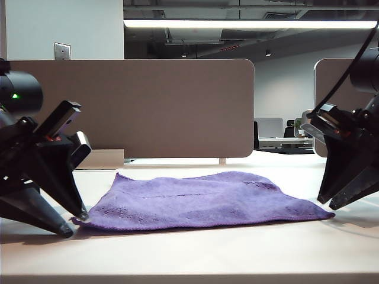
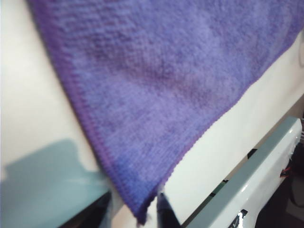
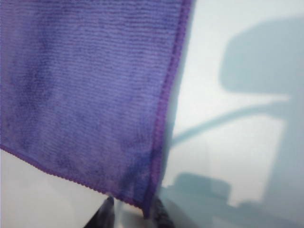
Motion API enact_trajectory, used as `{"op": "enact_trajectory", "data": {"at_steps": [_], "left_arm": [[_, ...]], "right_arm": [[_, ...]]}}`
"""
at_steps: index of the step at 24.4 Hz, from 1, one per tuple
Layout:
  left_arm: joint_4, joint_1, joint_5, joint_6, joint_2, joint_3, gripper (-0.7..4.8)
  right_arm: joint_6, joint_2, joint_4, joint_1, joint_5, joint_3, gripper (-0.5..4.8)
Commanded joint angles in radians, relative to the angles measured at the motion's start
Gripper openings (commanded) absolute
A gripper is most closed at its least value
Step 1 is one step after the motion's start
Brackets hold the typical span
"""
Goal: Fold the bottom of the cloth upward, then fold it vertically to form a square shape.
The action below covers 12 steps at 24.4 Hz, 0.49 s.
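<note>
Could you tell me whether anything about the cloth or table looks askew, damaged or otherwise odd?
Nothing stands out. The cloth lies flat on the table, not yet folded, with the left gripper and right gripper each open astride a near corner.

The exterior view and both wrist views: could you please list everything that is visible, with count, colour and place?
cloth: one, purple, lying flat in the middle of the table, not yet folded.
table: one, pale cream, under the cloth.
divider panels: two, beige, standing behind the table.
ceiling light: one strip, white, above the background office.
wall plate: one, grey, on the wall at upper left.
left gripper: one, black, at the cloth's near left corner; fingers open on either side of the corner.
right gripper: one, black, at the cloth's near right corner; fingers apart around that corner.
</note>
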Motion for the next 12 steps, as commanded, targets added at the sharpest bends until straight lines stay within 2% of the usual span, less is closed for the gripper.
{"op": "enact_trajectory", "data": {"at_steps": [1,12], "left_arm": [[0.017,-0.006,0.011,0.0,0.005,-0.002,1.23],[0.062,-0.008,0.011,-0.05,0.014,-0.002,1.22]], "right_arm": [[-0.005,-0.002,0.011,0.0,-0.003,0.003,1.09],[-0.005,-0.001,0.018,0.0,-0.003,0.003,1.09]]}}
